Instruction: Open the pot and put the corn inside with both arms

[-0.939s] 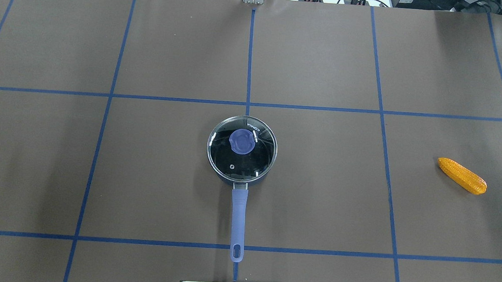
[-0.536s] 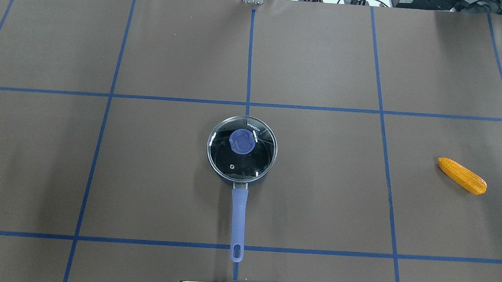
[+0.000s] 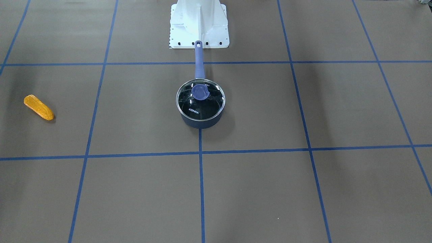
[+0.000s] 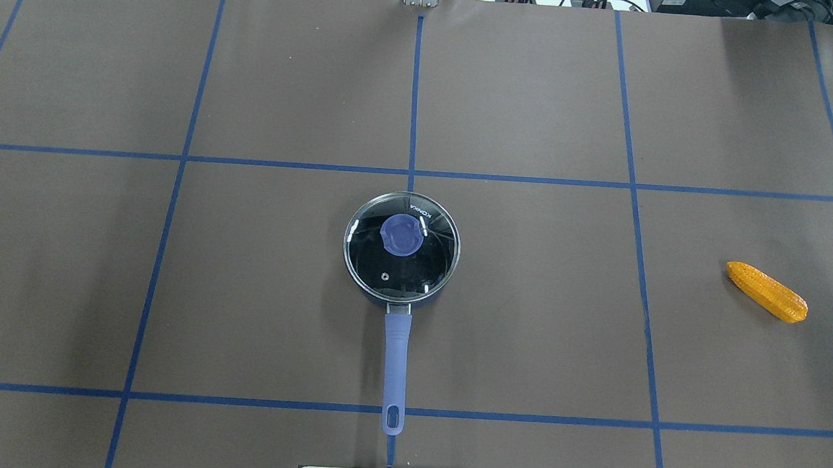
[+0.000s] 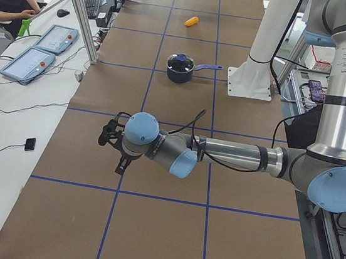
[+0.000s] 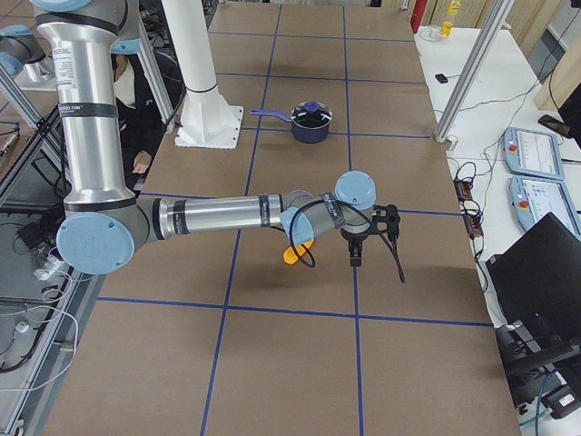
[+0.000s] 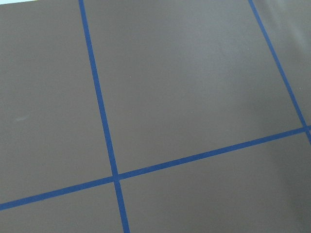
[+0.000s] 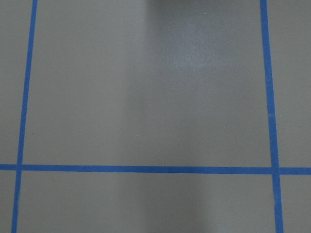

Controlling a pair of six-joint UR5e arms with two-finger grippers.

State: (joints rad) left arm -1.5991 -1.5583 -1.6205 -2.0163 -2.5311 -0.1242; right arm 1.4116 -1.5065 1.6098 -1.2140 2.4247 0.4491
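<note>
Lid [image 4: 401, 248] on pot [image 3: 200, 123]; corn [image 4: 766, 292] well apart.

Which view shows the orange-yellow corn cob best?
Overhead exterior: the orange-yellow corn cob lies whole and largest there. Front-facing shows it smaller; exterior left, tiny; exterior right, partly behind the right arm; wrist views, not at all.

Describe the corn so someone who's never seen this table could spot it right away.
On the brown table crossed by blue tape lines, find the lidded blue pot at the centre. Far out on the robot's right side lies the corn, by itself: the only orange-yellow thing, bumpy and tapered.
</note>
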